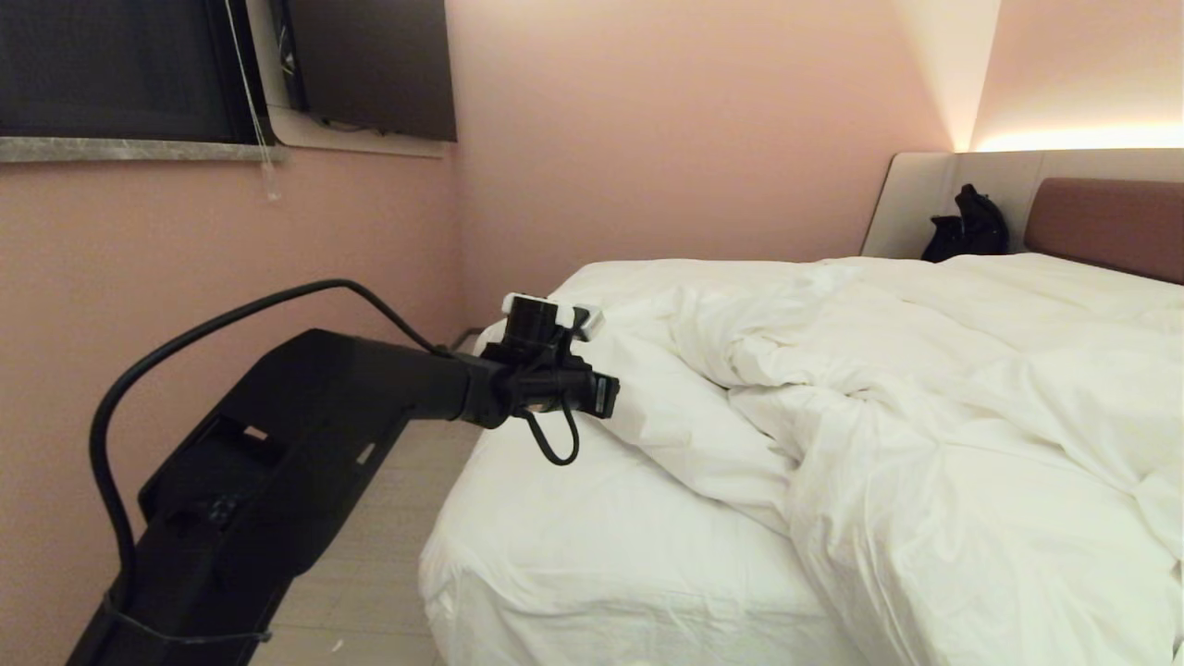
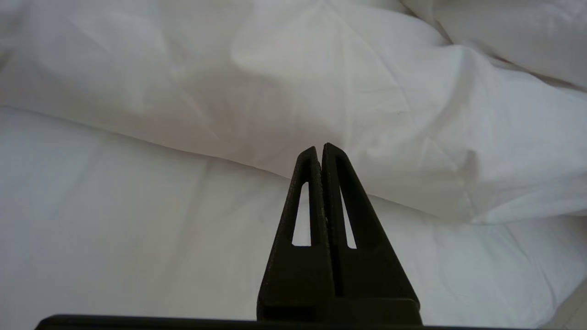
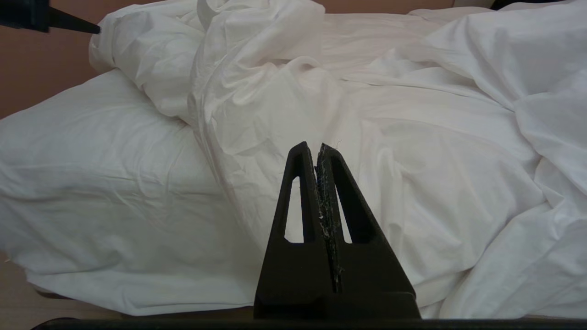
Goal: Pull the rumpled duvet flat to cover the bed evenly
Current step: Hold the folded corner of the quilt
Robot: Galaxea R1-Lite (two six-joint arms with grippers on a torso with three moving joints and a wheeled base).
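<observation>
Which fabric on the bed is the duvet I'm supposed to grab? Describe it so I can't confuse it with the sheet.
Start at the bed against the pink wall. The duvet is the thick, puffy white mass heaped across its right side, edge folded back diagonally. Unlike the fitted sheet, taut and smooth on the exposed near-left corner, it is deeply creased and billowy.

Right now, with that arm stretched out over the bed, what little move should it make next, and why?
Probably open the left hand and ease it onto the duvet's folded edge. Its fingers are shut on nothing just short of that fold, and the near left corner of the bed lies bare, so that edge needs gripping before any pulling.
</observation>
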